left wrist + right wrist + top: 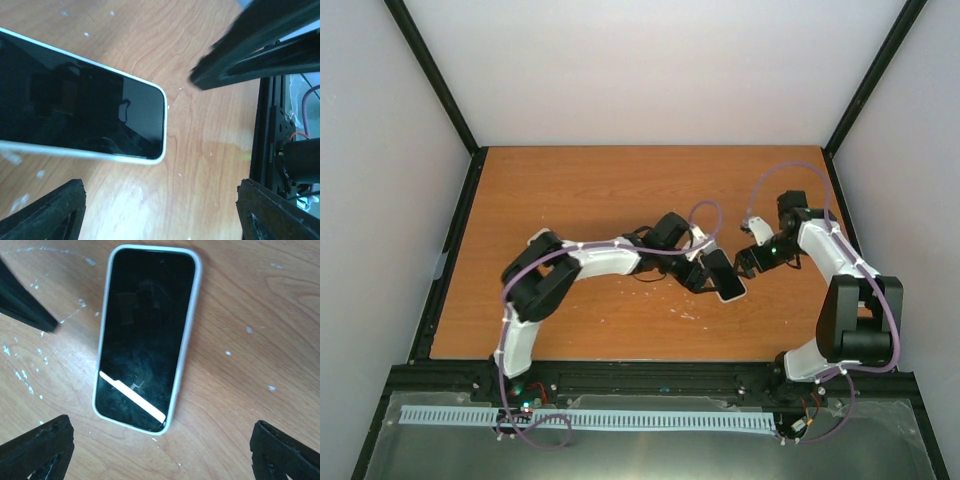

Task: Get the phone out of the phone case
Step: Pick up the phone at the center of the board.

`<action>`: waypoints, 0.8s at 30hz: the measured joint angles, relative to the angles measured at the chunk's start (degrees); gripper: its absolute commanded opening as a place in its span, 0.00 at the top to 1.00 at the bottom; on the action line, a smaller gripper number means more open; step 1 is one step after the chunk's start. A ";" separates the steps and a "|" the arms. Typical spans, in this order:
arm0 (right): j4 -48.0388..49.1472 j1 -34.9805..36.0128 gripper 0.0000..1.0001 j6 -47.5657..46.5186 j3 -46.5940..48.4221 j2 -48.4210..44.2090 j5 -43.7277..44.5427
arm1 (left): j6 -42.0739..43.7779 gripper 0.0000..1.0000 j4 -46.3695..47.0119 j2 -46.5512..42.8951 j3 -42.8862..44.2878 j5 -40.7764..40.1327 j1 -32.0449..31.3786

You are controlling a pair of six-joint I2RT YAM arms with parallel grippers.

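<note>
A: Nearest item?
B: Phone point(145, 335), inside white case point(150, 247), screen up, flat on wooden surface point(570, 190), centre frame.
A: Beyond?
B: Left gripper point(160, 187), right gripper point(161, 422): each spread wide, holding nothing, flanking phone.

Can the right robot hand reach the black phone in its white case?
Probably yes. The right gripper hangs open close over the black phone in its white case, lying flat on the wooden table, with nothing between them.
</note>
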 measured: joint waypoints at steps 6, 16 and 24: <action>0.76 9.29 0.00 1.81 -0.22 0.81 5.14 | -0.98 0.16 2.75 -18.60 -13.66 -8.48 1.66; 3.28 18.97 0.00 6.64 -0.96 10.32 16.00 | -7.43 0.15 4.13 -26.34 -24.59 -19.34 6.75; 3.17 20.02 0.03 8.02 -0.96 12.04 17.25 | -8.98 0.16 4.44 -24.41 -23.91 -19.65 6.71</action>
